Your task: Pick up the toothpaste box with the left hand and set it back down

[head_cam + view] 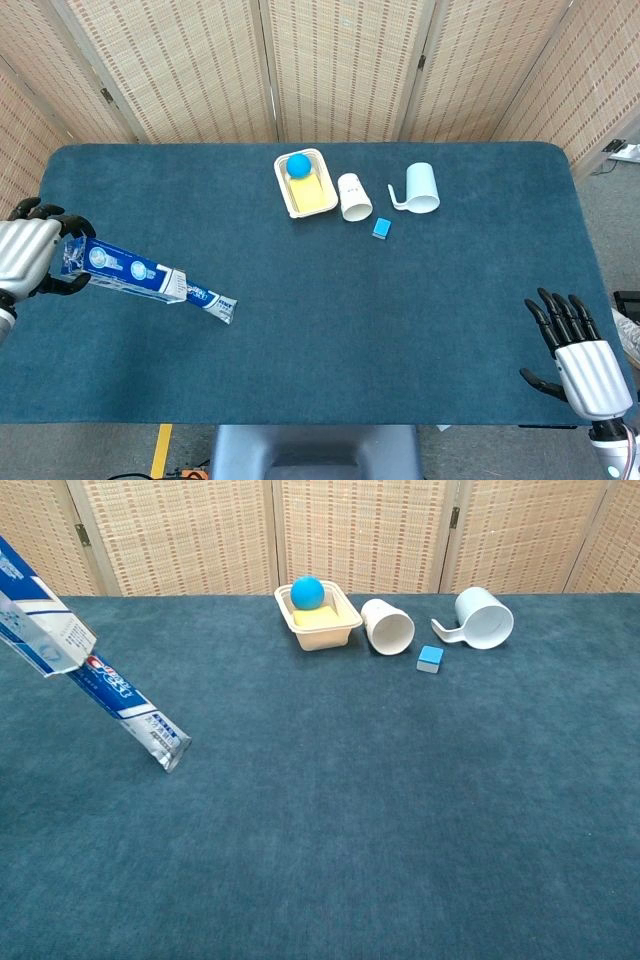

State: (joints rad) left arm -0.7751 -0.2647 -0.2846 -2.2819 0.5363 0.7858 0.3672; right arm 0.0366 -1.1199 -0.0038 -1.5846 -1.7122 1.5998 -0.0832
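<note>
The blue-and-white toothpaste box [110, 264] hangs tilted at the table's left edge, its high end gripped by my left hand [24, 260]. The chest view shows the box [38, 616] at the top left with its open end pointing down. A toothpaste tube [132, 713] sticks out of that end, and its tip rests on the blue cloth; the head view shows the tube [203, 296] too. My right hand [582, 358] sits at the front right corner, fingers spread, holding nothing. Neither hand appears in the chest view.
At the back centre stands a cream tray [318, 196] holding a blue ball [298, 165]. Beside it a white cup [353, 196] and a white mug [421, 187] lie on their sides, with a small blue cube [381, 228] in front. A woven screen stands behind the table.
</note>
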